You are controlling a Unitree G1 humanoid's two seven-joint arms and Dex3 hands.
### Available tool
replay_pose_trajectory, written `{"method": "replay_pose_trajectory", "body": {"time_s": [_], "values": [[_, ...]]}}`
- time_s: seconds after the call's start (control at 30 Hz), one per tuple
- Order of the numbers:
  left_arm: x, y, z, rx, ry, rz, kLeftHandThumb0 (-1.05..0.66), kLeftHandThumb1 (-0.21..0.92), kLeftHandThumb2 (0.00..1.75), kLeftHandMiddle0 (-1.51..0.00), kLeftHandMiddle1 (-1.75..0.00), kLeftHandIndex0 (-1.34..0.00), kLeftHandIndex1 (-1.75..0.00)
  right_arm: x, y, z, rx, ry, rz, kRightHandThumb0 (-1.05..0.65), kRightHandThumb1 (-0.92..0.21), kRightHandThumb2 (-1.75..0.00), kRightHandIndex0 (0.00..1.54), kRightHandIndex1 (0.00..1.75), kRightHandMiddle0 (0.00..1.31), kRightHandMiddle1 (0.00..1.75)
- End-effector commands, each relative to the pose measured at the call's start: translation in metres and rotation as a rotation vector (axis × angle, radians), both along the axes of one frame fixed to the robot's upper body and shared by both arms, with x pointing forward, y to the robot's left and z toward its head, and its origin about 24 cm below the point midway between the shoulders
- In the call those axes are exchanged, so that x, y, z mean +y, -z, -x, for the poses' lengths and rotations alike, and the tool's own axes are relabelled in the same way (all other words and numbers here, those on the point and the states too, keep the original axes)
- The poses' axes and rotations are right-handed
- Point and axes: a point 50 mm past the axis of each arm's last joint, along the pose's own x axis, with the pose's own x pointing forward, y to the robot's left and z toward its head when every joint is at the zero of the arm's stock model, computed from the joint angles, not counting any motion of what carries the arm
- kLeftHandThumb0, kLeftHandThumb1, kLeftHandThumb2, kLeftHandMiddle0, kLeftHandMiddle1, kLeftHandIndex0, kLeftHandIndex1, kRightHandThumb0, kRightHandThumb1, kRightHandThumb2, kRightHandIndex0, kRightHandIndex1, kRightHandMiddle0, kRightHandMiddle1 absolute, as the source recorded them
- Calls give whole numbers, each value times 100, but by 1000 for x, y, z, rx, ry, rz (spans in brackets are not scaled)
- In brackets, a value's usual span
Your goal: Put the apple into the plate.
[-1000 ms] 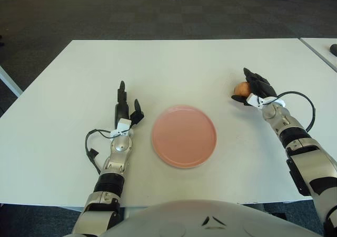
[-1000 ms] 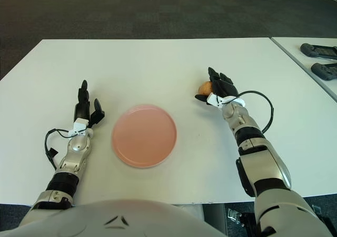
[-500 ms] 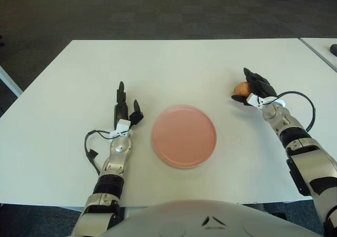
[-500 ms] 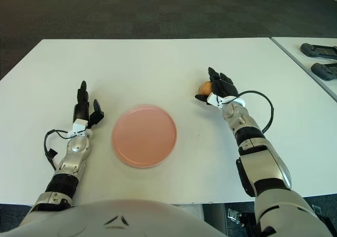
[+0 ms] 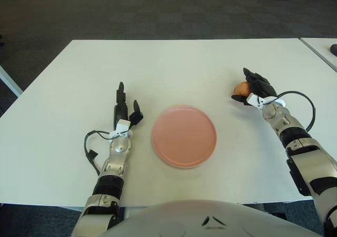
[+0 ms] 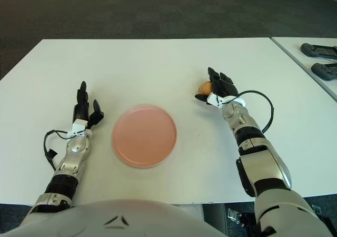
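Apple (image 5: 240,88) sits between open right hand (image 5: 256,89) fingers, right of pink plate (image 5: 184,136); left hand (image 5: 125,110) fingers spread.

Silver-and-black humanoid arms ending in black three-finger hands

The left hand (image 5: 124,106) and the right hand (image 6: 219,87) both have black plastic fingers joined to a small white wrist piece, then a rounded silver metal forearm with a black jointed band farther back. A thin black cable (image 5: 90,145) loops loose beside the left forearm; another black cable (image 6: 266,109) arcs off the right wrist. The pale grey curved torso shell (image 5: 184,219) carries two small black wedge marks.
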Motion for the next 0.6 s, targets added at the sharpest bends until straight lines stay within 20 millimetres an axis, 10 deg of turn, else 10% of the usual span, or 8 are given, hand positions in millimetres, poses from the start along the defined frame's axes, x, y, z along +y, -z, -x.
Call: {"method": "replay_pose_trajectory", "body": {"time_s": [0.0,0.33,0.57], "values": [[2,2,3,16,-3,2,-75,92,93,-16,-1,0,-28,-3,-4,-1,-11,5,3,-105,-92,-38,0,0,0,0],[3,1,3,19,-3,4,-75,92,93,-15,-1,0,-28,-3,-4,0,-12,3,3,-105,-92,-38,0,0,0,0],[4,1,4,24,-4,4,-75,92,93,-16,-1,0,-29,-25,-53,-5,301,-391,324,-105,-92,-34,0,0,0,0]]}}
